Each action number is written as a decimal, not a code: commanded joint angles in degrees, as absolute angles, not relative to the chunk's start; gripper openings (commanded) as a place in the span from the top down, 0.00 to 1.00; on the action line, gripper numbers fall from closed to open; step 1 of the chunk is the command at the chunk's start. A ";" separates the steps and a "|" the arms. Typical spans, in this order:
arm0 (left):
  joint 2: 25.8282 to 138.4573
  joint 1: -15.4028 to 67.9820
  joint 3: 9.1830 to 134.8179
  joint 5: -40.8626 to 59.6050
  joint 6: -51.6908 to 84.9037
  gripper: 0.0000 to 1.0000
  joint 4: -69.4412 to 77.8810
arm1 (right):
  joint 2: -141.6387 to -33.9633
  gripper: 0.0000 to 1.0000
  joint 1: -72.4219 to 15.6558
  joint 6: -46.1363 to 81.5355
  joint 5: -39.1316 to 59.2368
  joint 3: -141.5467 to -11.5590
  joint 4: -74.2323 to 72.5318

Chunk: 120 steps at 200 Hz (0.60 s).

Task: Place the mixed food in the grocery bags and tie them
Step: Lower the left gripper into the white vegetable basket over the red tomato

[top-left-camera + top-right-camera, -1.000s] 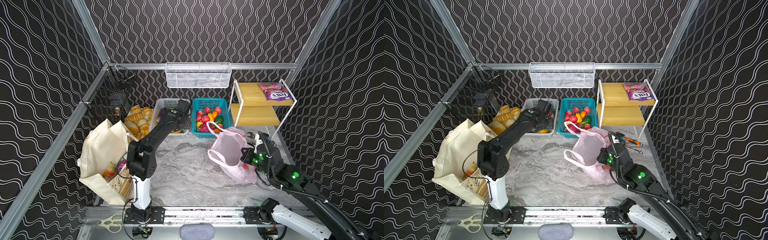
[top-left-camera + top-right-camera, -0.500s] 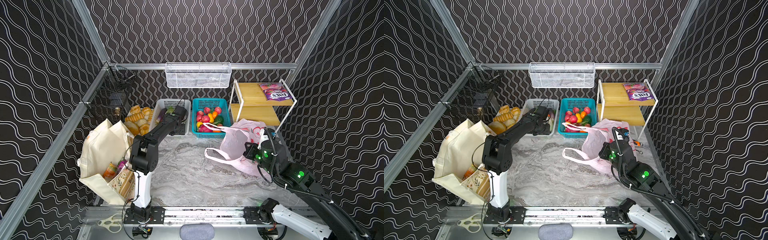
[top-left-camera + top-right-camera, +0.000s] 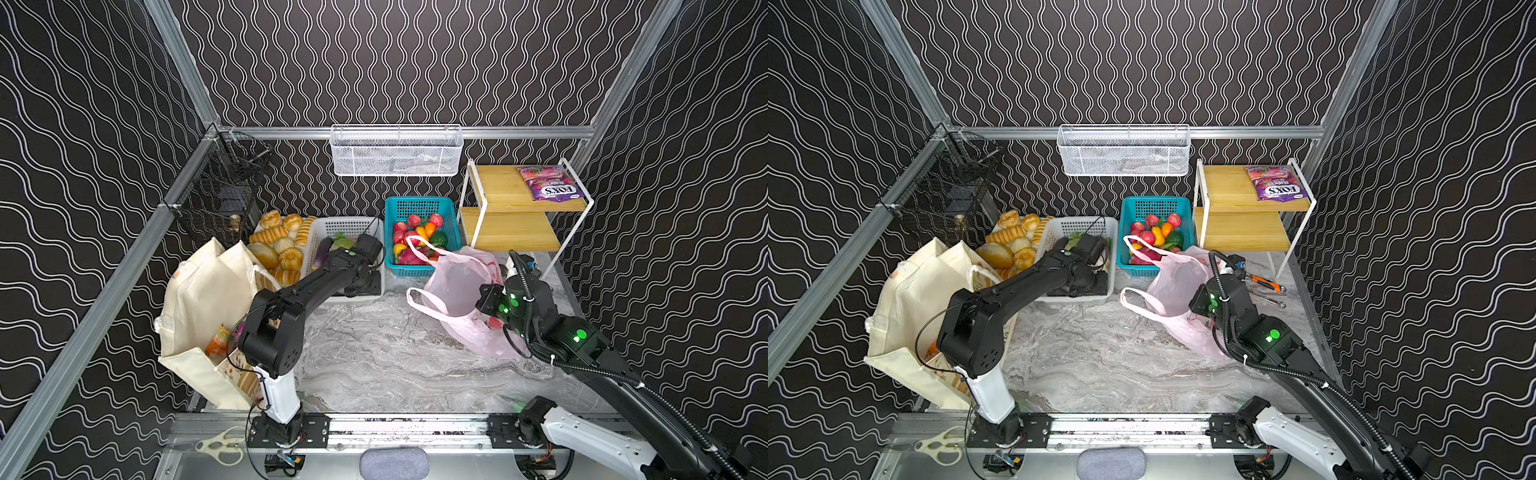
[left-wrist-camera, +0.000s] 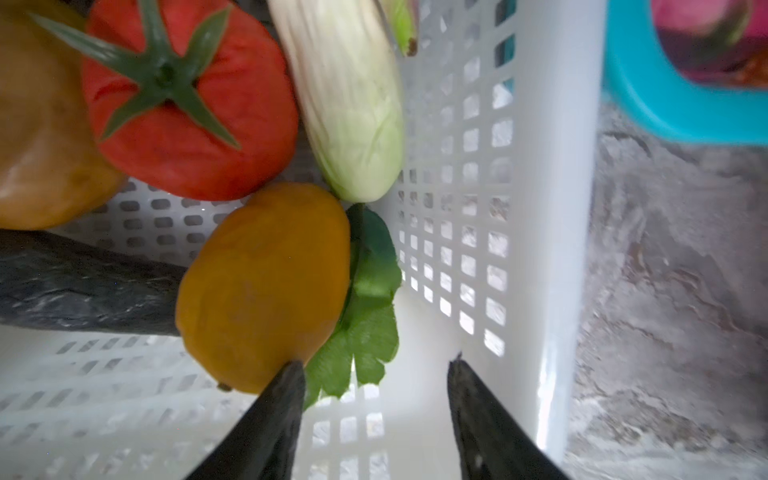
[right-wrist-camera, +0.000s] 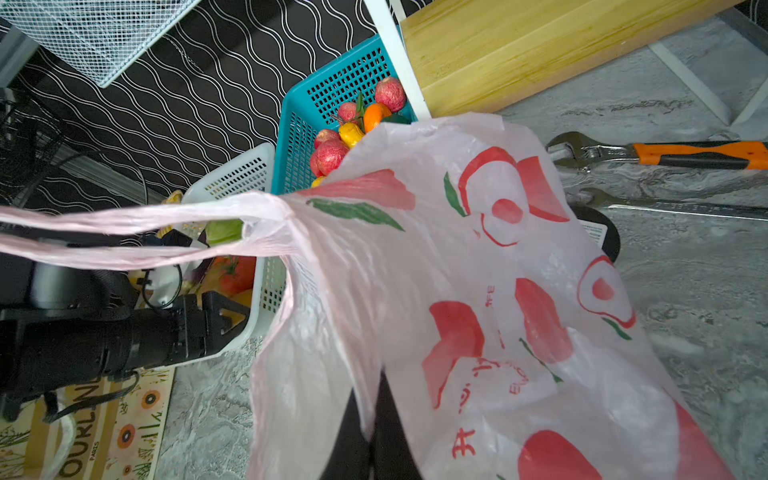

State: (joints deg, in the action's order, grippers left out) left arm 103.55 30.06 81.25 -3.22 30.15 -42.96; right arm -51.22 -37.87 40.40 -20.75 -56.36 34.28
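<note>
The round orange vegetable [image 4: 262, 286] lies in the white basket [image 4: 552, 208]. It looks light, firm and smooth, so I'd grip across its middle. The left end effector [image 4: 374, 365] hangs half open beside it, empty. The right end effector [image 5: 376, 386] is pinched shut on the flimsy pink bag [image 5: 478, 270], which sits on the marbled desk [image 3: 374, 353] between black wavy walls [image 3: 374, 62].

FOX'S, upside down from here, on the purple candy bag [image 3: 549, 189] atop the far-right wooden shelf [image 3: 496, 189]. Canvas tote [image 5: 104, 436]: "OURL", "PARIS". Pink plastic bag [image 5: 457, 270]: red characters, unreadable.
</note>
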 commanded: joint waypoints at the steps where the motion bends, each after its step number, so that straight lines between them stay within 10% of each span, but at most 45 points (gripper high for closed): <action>1: 101.52 33.25 79.95 -3.20 33.14 0.40 -45.24 | -50.99 1.00 -37.81 41.31 -20.74 -55.64 32.78; 120: 97.23 26.52 85.63 -12.95 20.41 0.33 -49.16 | -50.99 1.00 -37.62 41.09 -18.12 -54.76 29.63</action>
